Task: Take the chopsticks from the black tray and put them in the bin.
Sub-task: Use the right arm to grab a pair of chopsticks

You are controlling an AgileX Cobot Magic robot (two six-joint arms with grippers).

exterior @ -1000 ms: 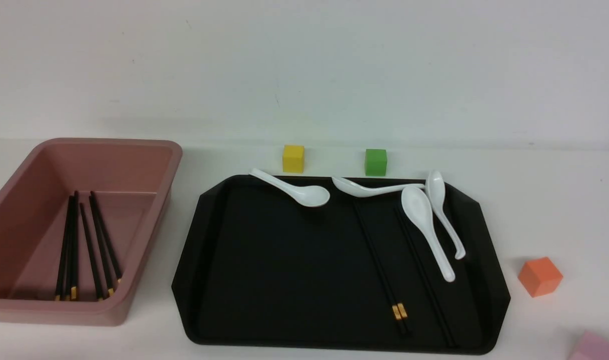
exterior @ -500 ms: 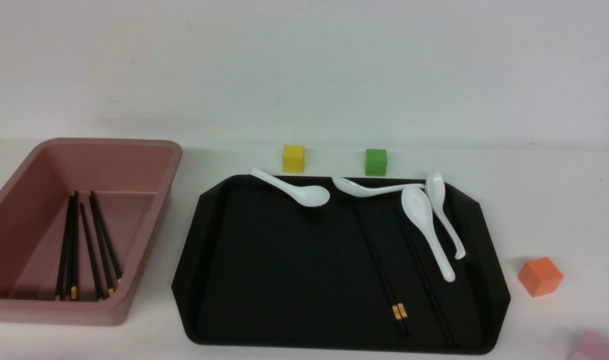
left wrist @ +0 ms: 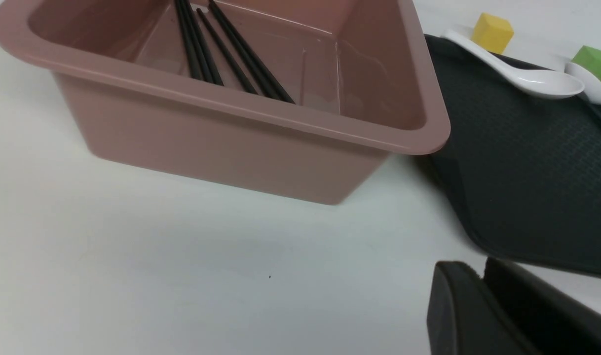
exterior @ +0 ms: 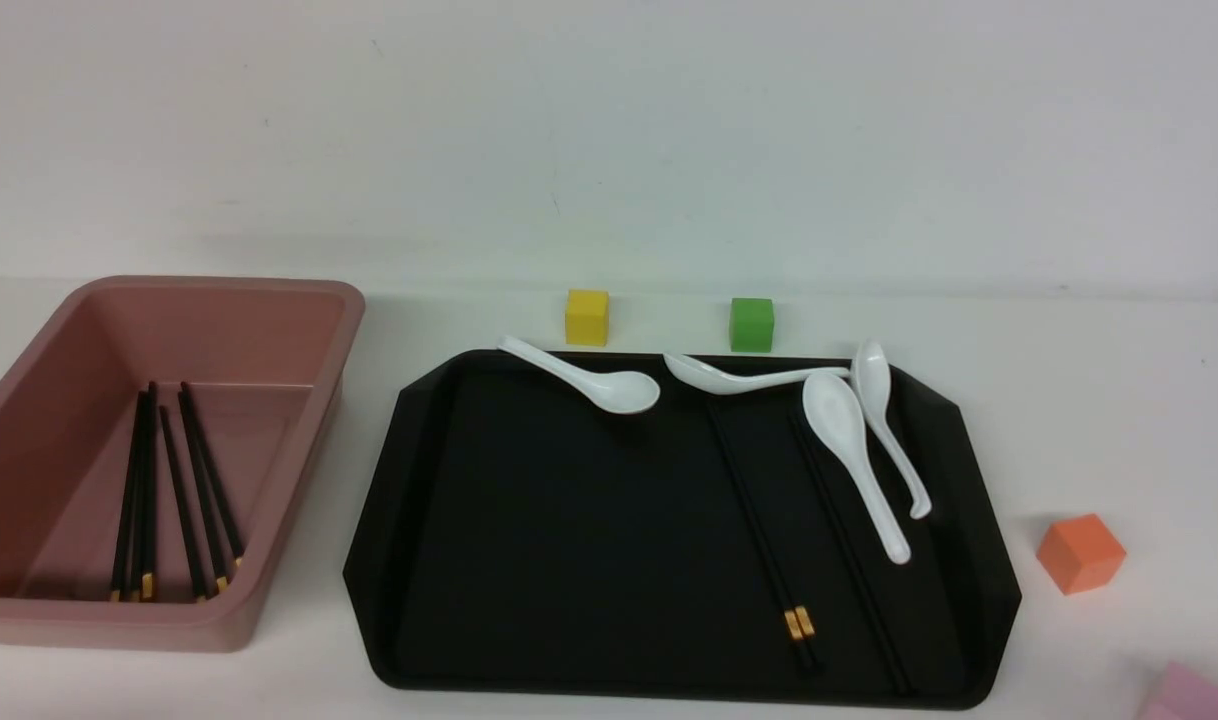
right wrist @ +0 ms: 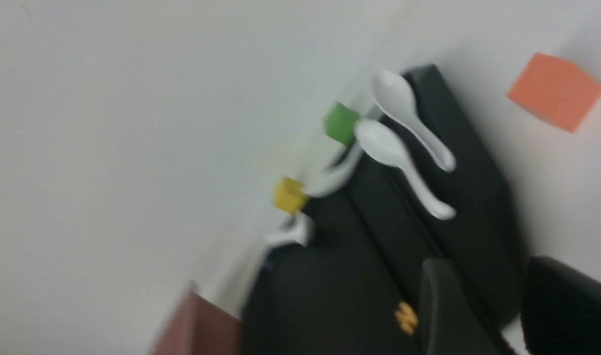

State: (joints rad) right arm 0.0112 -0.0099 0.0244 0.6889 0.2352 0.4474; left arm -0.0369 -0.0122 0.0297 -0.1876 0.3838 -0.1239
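Chopsticks on black tray, apart from right gripper with open jaws, others in bin, left gripper shut

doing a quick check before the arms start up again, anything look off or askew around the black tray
A little. The upper-right white spoon lies across the rim of the black tray, its bowl sticking out past the far edge, while the chopsticks lie inside. Nothing looks spilled or broken.
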